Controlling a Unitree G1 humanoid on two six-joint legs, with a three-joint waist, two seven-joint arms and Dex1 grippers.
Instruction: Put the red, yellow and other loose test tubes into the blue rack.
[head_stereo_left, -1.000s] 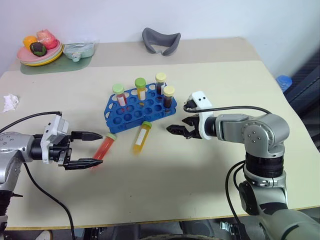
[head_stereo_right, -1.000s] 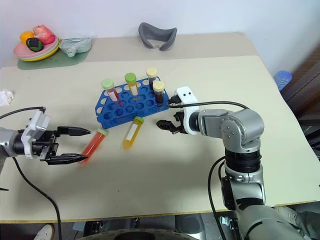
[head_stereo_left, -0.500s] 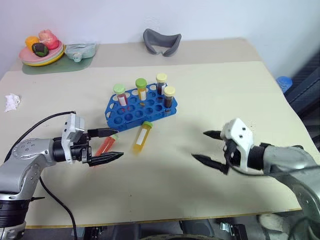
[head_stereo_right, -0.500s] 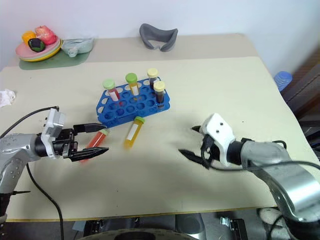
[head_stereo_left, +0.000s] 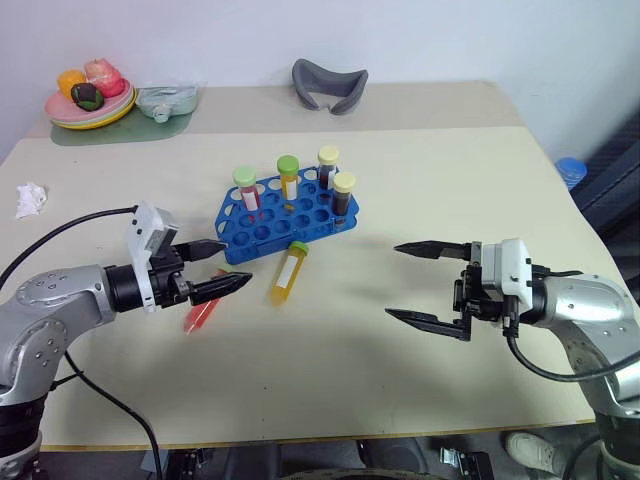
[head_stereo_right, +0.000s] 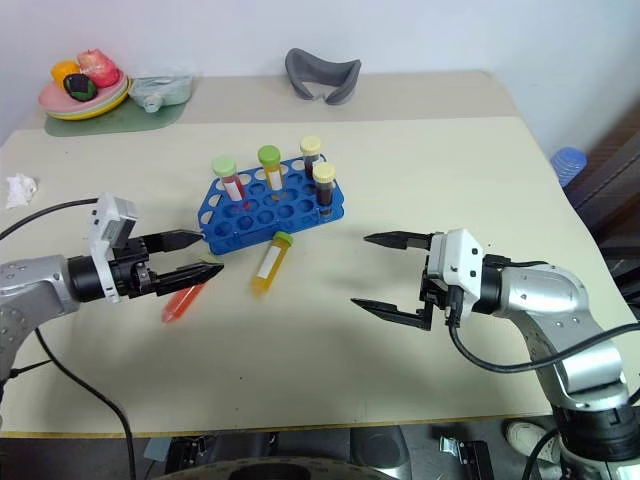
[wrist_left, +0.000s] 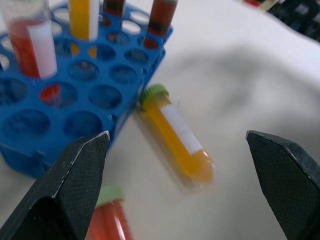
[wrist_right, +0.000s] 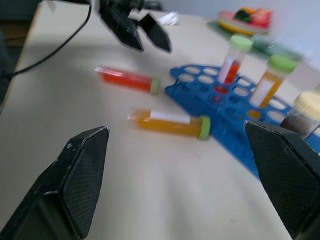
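arms: rounded silver-grey metal shells with black joint rings
left gripper (head_stereo_left: 222, 268): white block at the wrist, black body, two black pointed fingers
right gripper (head_stereo_left: 427, 285): white housing, black frame, two long black tapered fingers
cables: black, one looping off each forearm

Red tube (head_stereo_right: 181, 300) and yellow tube (head_stereo_right: 270, 263) lie loose by the blue rack (head_stereo_right: 268, 202) (both claws empty).

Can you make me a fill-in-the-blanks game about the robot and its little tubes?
1. The blue rack has ____ tubes standing in it.
2. The orange-yellow tube lying on the table has a ____ cap.
3. The red tube lies nearest the ____ gripper.
4. Both the left gripper and the right gripper are ____.

Missing words: four; green; left; open
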